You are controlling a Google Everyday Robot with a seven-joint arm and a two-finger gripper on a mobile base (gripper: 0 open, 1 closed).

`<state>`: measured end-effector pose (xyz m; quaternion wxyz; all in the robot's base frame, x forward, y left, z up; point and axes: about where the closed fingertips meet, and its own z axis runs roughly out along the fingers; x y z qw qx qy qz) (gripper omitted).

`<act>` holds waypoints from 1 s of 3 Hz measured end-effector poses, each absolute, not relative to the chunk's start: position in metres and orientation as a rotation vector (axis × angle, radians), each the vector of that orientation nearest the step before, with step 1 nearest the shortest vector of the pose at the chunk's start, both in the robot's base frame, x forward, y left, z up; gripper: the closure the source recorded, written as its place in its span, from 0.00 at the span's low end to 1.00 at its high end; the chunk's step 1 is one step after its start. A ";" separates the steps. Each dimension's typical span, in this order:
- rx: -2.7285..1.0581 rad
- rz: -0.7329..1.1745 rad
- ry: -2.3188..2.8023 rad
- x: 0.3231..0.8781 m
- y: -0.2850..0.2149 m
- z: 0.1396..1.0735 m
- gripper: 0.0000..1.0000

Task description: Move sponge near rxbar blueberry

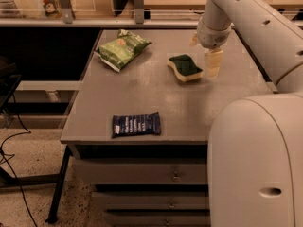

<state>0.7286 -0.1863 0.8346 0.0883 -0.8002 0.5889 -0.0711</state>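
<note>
1. Your gripper [212, 60] hangs low over the far right part of the table [156, 93], touching or just beside the right end of the sponge [184, 67]. It is open, not clamped.
2. Your sponge lies flat, green side up, at the far right. It is well apart from the rxbar blueberry [136, 125], which lies at the near edge, left of centre.
3. Expect the sponge to be light and soft, with foam that squashes under pressure. Take it across the narrow waist, on the pale foam sides, and grip gently.
4. Your arm [246, 13] reaches in from the right, with the wrist pointing straight down at the table.
5. Steer clear of the snack bag [124, 48] at the far left.
</note>
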 end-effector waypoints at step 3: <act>-2.473 -0.226 1.695 0.721 -0.143 0.844 0.00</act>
